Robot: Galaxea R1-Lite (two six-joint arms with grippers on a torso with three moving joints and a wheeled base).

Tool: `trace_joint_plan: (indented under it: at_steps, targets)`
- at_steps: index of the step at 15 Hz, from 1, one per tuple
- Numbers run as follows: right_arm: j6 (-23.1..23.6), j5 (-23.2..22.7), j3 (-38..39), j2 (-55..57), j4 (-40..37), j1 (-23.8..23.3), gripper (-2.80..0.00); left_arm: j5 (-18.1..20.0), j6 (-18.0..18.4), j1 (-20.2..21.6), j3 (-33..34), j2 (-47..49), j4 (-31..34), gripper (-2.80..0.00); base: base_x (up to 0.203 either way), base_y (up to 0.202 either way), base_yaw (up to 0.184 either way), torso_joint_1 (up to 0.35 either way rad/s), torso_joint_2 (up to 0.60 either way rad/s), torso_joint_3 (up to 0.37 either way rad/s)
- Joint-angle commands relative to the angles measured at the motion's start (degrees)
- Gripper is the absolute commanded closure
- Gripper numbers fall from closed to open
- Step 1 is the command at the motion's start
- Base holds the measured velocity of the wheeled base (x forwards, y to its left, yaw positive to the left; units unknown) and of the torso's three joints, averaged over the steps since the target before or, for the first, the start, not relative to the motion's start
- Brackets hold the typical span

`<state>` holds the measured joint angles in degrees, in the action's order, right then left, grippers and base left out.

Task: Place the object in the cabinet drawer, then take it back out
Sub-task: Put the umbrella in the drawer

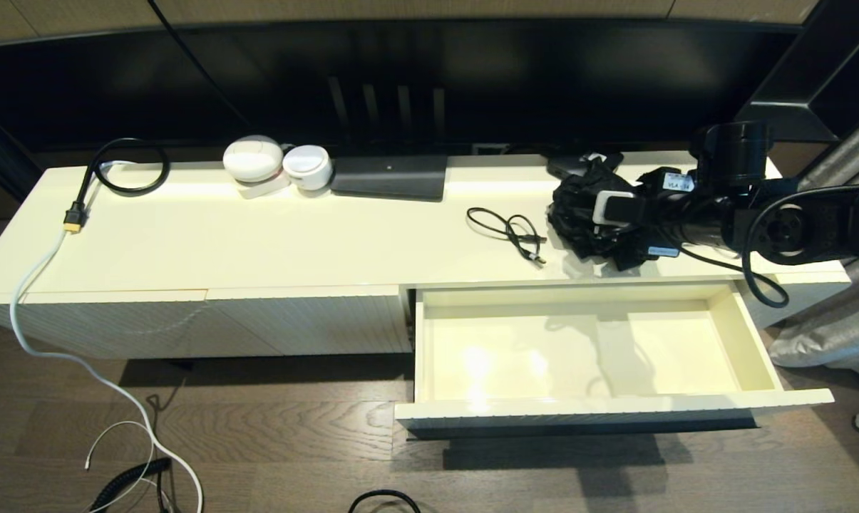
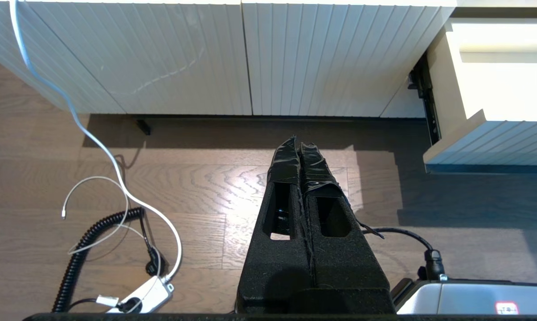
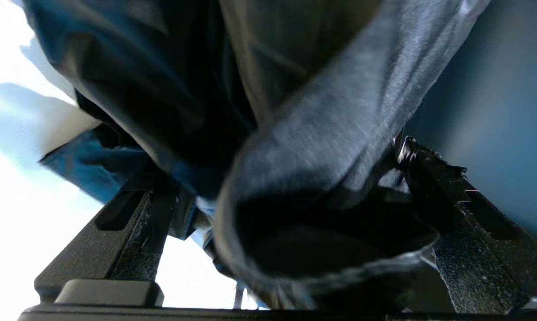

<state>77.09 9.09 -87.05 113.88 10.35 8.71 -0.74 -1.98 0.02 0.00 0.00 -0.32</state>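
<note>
In the head view the cabinet drawer (image 1: 579,356) stands pulled out and bare while the black cloth (image 1: 586,214) lies on the bench (image 1: 258,235); the left wrist view shows the left tool (image 2: 298,149) pressed together above the floor; in the right wrist view the right tool (image 3: 272,178), spread wide, straddles the cloth, so every placing step remains.

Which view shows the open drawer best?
The head view: the whole drawer shows pulled out, its cream inside bare. The left wrist view catches only a front corner and side wall. The right wrist view shows none of it, filled by dark cloth between the right pincer's fingers.
</note>
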Motion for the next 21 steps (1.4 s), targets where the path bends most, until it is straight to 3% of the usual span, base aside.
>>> trace_joint_plan:
  at_steps: [1,5,6,7,21]
  targets:
    - [0.43,0.13,-1.18,1.35,0.03,-0.04,-2.80,-0.07,-0.04,-0.02,0.03,0.00,-0.03,0.00,0.000,0.000,0.000,0.000,0.00,0.000]
    - [-0.27,0.13,-1.90,2.04,0.02,-0.01,-2.80,-0.05,-0.04,-0.02,0.09,0.00,-0.03,0.00,0.000,0.000,0.000,0.000,0.00,0.000]
    - [-0.57,0.11,-1.72,2.04,0.02,-0.01,-2.36,-0.07,-0.04,0.00,0.06,0.00,-0.03,0.00,0.000,0.000,0.000,0.000,0.00,0.000]
    - [-0.71,0.13,-1.64,1.78,-0.10,-0.01,0.00,-0.05,-0.04,0.05,0.00,0.00,-0.03,0.00,0.000,0.000,0.000,0.000,0.00,0.000]
    - [-1.75,0.47,1.26,-1.44,-0.56,0.26,0.00,-0.05,-0.04,0.03,0.00,0.00,-0.03,0.00,0.000,0.000,0.000,0.000,0.00,0.000]
